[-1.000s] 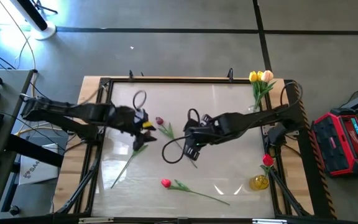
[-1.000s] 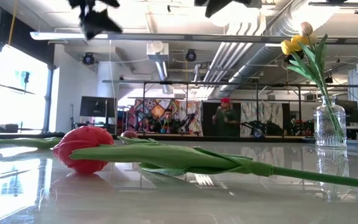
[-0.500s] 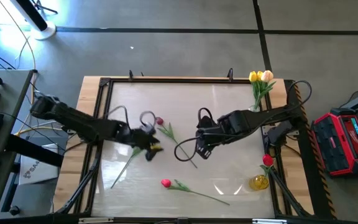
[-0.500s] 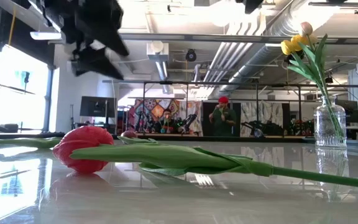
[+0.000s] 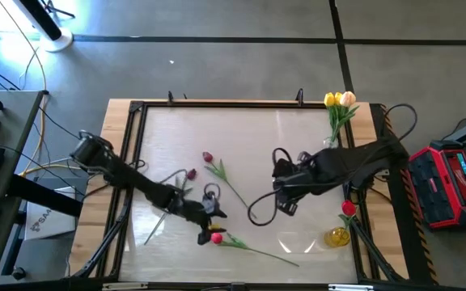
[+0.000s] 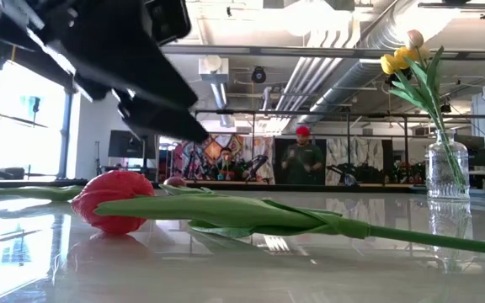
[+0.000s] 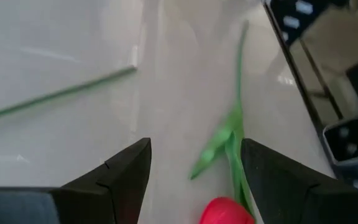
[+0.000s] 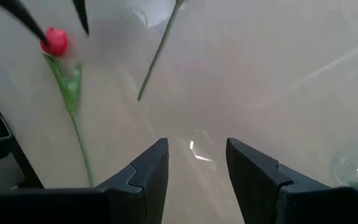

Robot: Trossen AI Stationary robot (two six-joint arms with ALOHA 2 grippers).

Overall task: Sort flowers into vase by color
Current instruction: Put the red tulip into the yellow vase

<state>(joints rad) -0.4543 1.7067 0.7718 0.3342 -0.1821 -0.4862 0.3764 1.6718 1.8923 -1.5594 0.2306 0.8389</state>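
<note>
High view: left hand (image 5: pixel 209 227) has swung from the table's (image 5: pixel 298 153) upper-left middle down toward the near edge and now sits right over the head of the red tulip (image 5: pixel 216 238) lying there, stem running off to the right; looks like it is lining up the next pick. Right hand (image 5: pixel 285 202) has drifted right, away from the centre, well apart from any loose flower. Dark maroon tulip (image 5: pixel 207 157) lies mid-table; another stem (image 5: pixel 162 217) runs under the left arm. Clear vase (image 5: pixel 331 141) at the far right corner holds the yellow and peach tulips (image 5: pixel 339 99); a yellow vase (image 5: pixel 336 237) near the right front corner has a red flower (image 5: pixel 348 208) just beside it, can't tell if it is inside. Low view: left arm now fills the upper left, hanging above the red tulip (image 6: pixel 112 200), not touching it. Left wrist view: left hand (image 7: pixel 191 168) open, fingers (image 7: pixel 126 171) spread, red head (image 7: pixel 227 210) between the tips and slightly toward one finger, nothing gripped. Right wrist view: right hand (image 8: pixel 196 167) open and empty over bare table; red tulip (image 8: pixel 55 41) far off. Judgement: red pick imminent; needs to drop onto the stem, not the head.
</note>
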